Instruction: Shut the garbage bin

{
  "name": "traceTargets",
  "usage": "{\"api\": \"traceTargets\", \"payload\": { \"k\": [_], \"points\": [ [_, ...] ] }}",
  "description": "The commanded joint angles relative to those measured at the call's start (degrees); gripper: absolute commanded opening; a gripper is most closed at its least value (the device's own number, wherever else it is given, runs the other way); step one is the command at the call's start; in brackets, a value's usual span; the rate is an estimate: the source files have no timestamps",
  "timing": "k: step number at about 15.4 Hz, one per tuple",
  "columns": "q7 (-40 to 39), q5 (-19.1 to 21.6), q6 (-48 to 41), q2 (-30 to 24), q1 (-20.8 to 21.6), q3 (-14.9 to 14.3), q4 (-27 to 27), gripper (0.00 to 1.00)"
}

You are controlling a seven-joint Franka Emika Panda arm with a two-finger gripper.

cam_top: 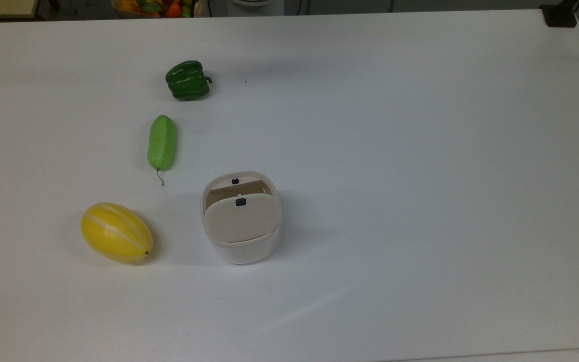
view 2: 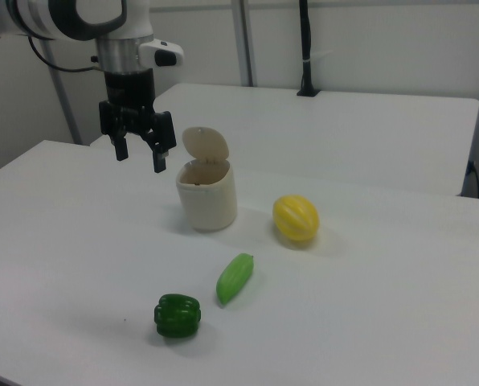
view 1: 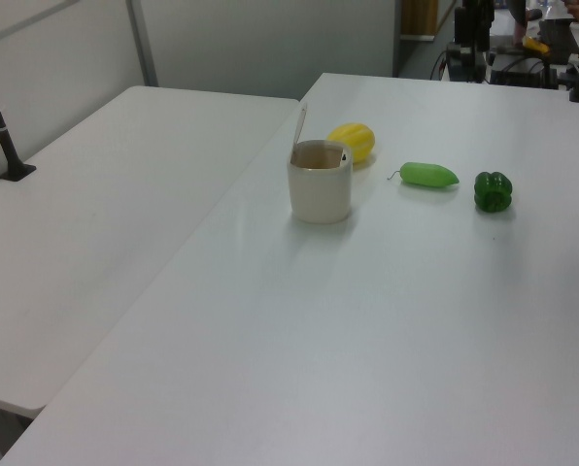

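going left to right in the right view, the end effector (view 2: 137,153) comes first, hanging above the desk (view 2: 368,289) with its two fingers spread apart and nothing between them. it points straight down, which suits a push from above rather than a grasp.

just to its right in the right view, and lower, stands the garbage bin (view 2: 208,195) on the desk. its beige lid (view 2: 206,144) is swung up on the hinge and stands nearly upright on the side away from the end effector, so the mouth is open and the task is not yet done. the lid's top edge sits well below the height of the fingertips, apart from them. in the top view the lid (cam_top: 242,218) shows a small black button (cam_top: 240,202), and a matching black catch (cam_top: 235,181) sits on the rim opposite the hinge; by my reading the lid must be tipped over and pressed down until these meet.

further right of the end effector, beyond the bin, lies a yellow melon (view 2: 296,218). nearer the camera and well apart from the end effector lie a pale green cucumber (view 2: 235,277) and a dark green pepper (view 2: 178,315), both off any line to the lid and likely just bystanders.
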Motion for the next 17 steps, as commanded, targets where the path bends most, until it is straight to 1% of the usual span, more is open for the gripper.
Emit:
{"api": "traceTargets", "payload": {
  "k": [1, 4, 6, 12, 13, 15, 16, 17],
  "points": [
    [0.48, -0.53, -2.88, -1.77, 0.55, -0.15, -1.51, 1.0],
    [0.92, -1.22, -2.81, -0.72, 1.07, 0.2, -1.51, 1.0],
    [0.39, -2.8, -2.29, 0.86, 1.34, 0.46, -1.51, 1.0],
    [0.3, -2.2, -2.02, 1.13, 0.9, 0.46, -0.54, 1.0],
    [0.3, -2.02, -1.93, 1.22, 0.99, 0.46, -0.54, 0.93],
    [0.3, -2.02, -1.24, 2.71, 1.25, 0.46, -0.45, 0.73],
    [0.3, -1.84, -0.1, 3.15, 1.25, 0.55, -0.37, 0.6],
    [0.48, -1.32, 1.65, 3.15, 1.25, 0.55, -0.28, 0.44]
  ]
}}
